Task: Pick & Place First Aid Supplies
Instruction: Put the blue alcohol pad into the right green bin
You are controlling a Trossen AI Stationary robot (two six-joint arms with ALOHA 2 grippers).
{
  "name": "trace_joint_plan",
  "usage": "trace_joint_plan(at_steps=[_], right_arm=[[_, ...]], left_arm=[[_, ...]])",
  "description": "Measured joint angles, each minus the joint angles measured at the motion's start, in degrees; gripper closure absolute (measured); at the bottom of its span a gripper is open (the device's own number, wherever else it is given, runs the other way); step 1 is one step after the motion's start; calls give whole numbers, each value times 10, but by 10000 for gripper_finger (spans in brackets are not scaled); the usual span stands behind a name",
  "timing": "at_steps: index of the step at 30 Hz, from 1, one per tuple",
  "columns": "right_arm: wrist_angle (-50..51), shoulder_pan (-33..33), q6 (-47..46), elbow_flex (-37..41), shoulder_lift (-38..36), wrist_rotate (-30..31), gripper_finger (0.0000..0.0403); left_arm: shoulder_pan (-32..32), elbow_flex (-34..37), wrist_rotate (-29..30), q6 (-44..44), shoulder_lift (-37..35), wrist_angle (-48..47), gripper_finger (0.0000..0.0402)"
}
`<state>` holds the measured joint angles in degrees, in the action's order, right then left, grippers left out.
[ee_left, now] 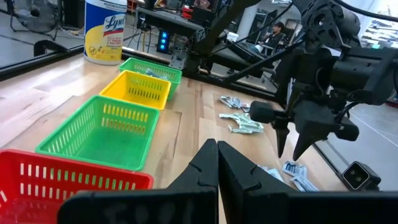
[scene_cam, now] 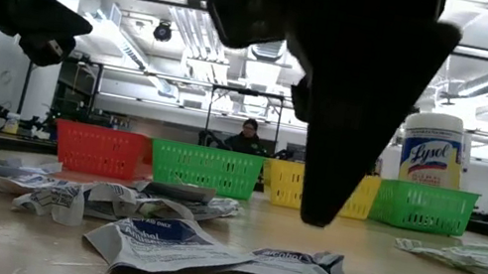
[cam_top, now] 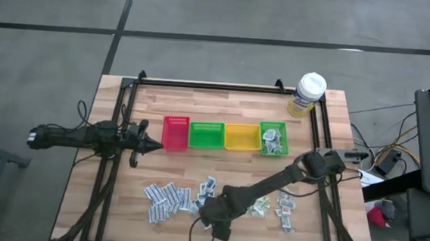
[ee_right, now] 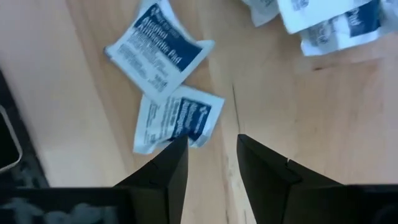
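Note:
The first aid supplies are small flat sachets strewn over the table's near half (cam_top: 168, 197), with more toward the left. My right gripper (cam_top: 219, 229) points down near the table's near edge, open. In its wrist view the fingers (ee_right: 211, 140) stand just over two white-blue sachets (ee_right: 177, 118) (ee_right: 161, 53) lying flat on the wood; one fingertip is beside the nearer sachet's corner. The low view shows it (scene_cam: 317, 210) hovering above the table, behind a crumpled sachet (scene_cam: 156, 237). My left gripper (cam_top: 155, 143) waits shut beside the red bin (cam_top: 175, 133), raised off the table (scene_cam: 41, 31).
A row of bins stands mid-table: red, green (cam_top: 206, 135), yellow (cam_top: 242, 136) and a second green one (cam_top: 273, 138) holding a few sachets. A yellow wipes tub (cam_top: 308, 93) stands at the far right corner. A dark frame borders the table. A person sits in the room behind (scene_cam: 246, 135).

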<state>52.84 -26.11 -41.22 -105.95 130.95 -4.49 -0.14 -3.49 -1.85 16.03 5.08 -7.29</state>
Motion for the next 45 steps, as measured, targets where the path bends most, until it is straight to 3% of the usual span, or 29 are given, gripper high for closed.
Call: trace_joint_plan(at_steps=[6, 12, 24, 37, 45], right_arm=[[-8, 0, -8, -7, 25, 3, 269], [3, -1, -6, -9, 32, 44, 278], [56, 8, 45, -8, 32, 115, 330], [94, 29, 95, -7, 33, 122, 390], [160, 32, 84, -3, 14, 138, 394]], left_arm=[[0, 0, 0, 0, 0, 0, 401], [0, 0, 0, 0, 0, 0, 401], [0, 0, 0, -9, 0, 0, 401], [0, 0, 0, -9, 0, 0, 401], [0, 0, 0, -9, 0, 0, 401]])
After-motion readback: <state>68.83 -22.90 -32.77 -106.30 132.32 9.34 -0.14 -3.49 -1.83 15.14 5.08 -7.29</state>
